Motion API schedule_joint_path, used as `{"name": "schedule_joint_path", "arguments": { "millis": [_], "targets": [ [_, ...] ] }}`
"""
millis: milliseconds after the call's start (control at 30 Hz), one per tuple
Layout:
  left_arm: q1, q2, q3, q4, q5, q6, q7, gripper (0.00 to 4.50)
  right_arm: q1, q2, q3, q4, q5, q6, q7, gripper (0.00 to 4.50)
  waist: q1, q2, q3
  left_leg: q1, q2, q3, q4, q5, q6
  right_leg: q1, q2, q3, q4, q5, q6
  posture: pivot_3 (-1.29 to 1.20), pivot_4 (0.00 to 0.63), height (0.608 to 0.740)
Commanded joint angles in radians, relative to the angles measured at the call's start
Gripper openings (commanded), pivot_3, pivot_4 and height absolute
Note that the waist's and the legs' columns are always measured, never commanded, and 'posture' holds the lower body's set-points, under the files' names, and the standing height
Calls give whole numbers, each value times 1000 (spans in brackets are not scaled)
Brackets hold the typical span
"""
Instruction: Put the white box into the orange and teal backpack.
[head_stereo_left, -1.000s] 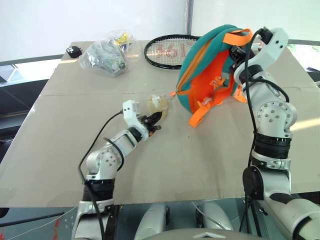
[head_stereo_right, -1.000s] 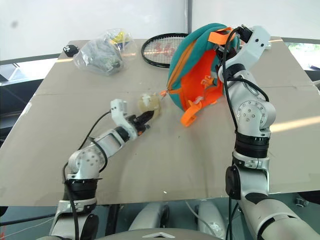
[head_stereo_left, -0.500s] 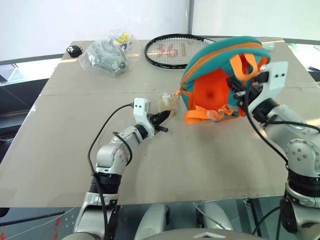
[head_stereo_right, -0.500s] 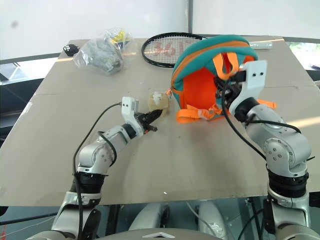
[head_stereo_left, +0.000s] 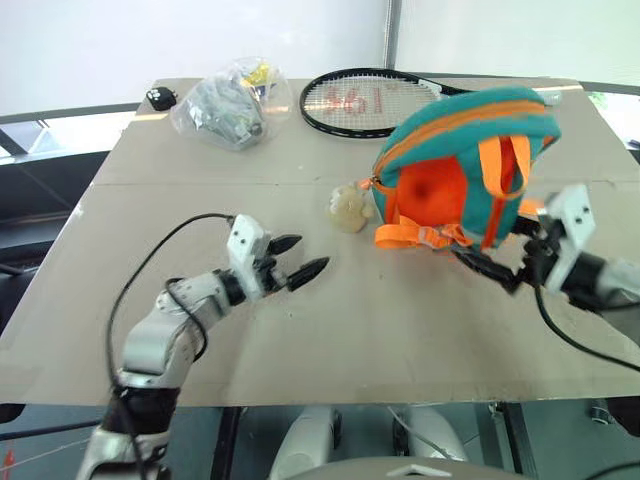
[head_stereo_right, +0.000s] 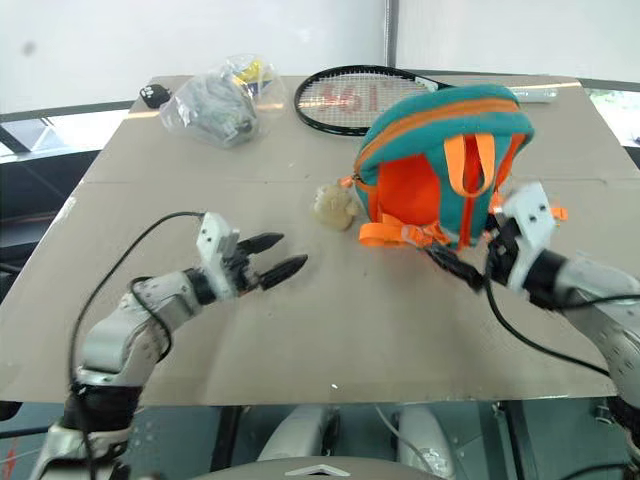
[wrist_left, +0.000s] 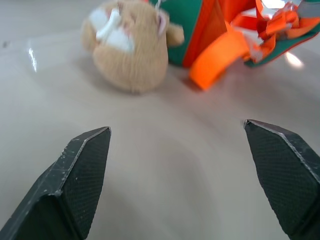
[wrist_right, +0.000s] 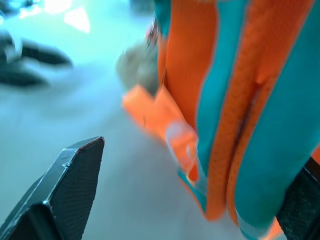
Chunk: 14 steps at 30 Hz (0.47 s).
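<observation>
The left gripper (head_stereo_left: 296, 257) hangs just above the table (head_stereo_left: 150, 210) with its two black fingers spread wide and nothing between them; in its wrist view the two fingertips (wrist_left: 85, 165) stand far apart over bare tabletop. It points toward the tan plush toy (head_stereo_left: 347, 208), which lies on the table a little way beyond it, clear of the fingers. The toy lies right beside the near left corner of the orange and teal backpack (head_stereo_left: 455, 165); whether it hangs from the zip there is too small to tell.

The right gripper (head_stereo_right: 465, 268) is low over the table in front of the backpack, its fingers also spread wide and gripping nothing. One finger reaches along the tabletop below the loose orange straps (head_stereo_left: 415, 235); whether it touches them I cannot tell. In the right wrist view the backpack's orange and teal side (wrist_right: 235, 100) looms very close between the fingers.

The backpack stands upright on the table, orange face and straps toward the robot, teal top arching over it. I cannot see the white box.

Behind the backpack lies a black tennis racket (head_stereo_left: 360, 100), its head toward the robot's left. Further left sits a clear plastic bag (head_stereo_left: 230, 100) of grey items, with a small dark object (head_stereo_left: 160, 97) just beside it.
</observation>
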Motion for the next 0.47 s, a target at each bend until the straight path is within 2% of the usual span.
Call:
{"name": "schedule_joint_path", "arguments": {
  "millis": [33, 233, 467],
  "targets": [
    [68, 37, 104, -101, -56, 9, -26, 4424, 123, 9, -138, 12, -49, -108, 82, 4500, 9, 1, 1, 0, 0, 0, 0, 0, 0, 1, 0, 0, 0, 0, 0, 0, 150, 740],
    [199, 53, 198, -167, -81, 26, -27, 4424, 284, 41, -246, 40, -116, -218, 152, 4500, 15, 2, 0, 8, 1, 1, 0, 0, 0, 8, 0, 1, -3, 0, 0, 0, 150, 740],
    [259, 55, 253, -186, -107, 47, -31, 4424, 349, 60, -290, 79, -174, -282, 172, 4500, 18, 2, 0, 8, 1, 1, 0, 0, 0, 8, 0, 1, -3, 0, 0, 0, 150, 740]
  ]
}}
